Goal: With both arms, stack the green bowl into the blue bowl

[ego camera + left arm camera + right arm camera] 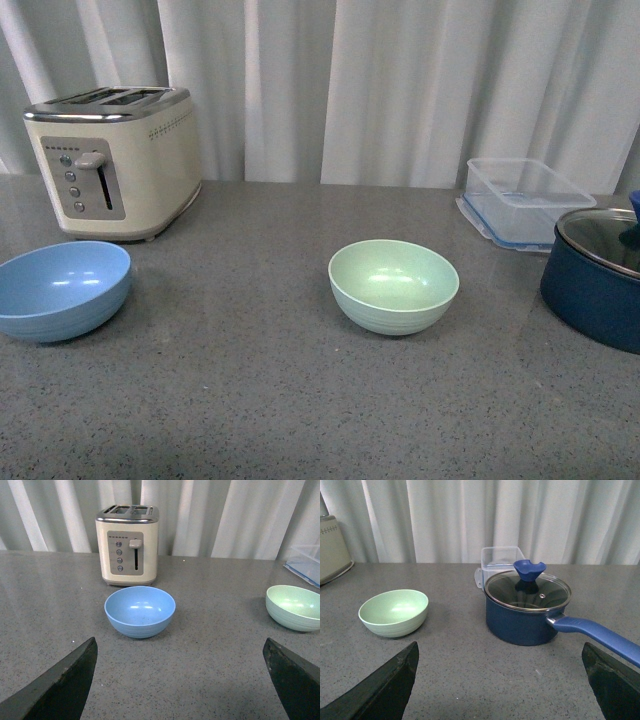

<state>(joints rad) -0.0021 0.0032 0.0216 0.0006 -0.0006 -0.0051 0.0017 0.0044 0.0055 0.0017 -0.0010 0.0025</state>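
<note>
Between the dark fingers (65, 685) of the left claw (179, 642) lies only bare bench (215, 680); the claw is spread wide and grips nothing. Just beyond it sits the blue bowl (140, 611), upright and empty, near the bench's left edge, with a toaster (127, 547) close behind it. The right claw (500, 645) is spread just as wide and is also empty. Ahead of it the green bowl (394, 612) sits upright near the middle of the bench, apart from a lidded pot (520, 622) by the right edge, whose handle (600, 632) points back toward that claw.

The two bowls are well apart, so the green one faces a long carry. Flat fingers pinching a smooth rim could likely let it tip or slide out. A reach from the right may catch the pot handle. If the bowl comes down off centre, it could shove the blue bowl into the toaster or toward the edge. Two arms working over one bowl might also bump each other.

Neither arm shows in the front view, and each wrist view gives only fingertips. That front view cuts off the blue bowl and the pot at its sides. A clear plastic box (525, 195) behind the pot is partly hidden
</note>
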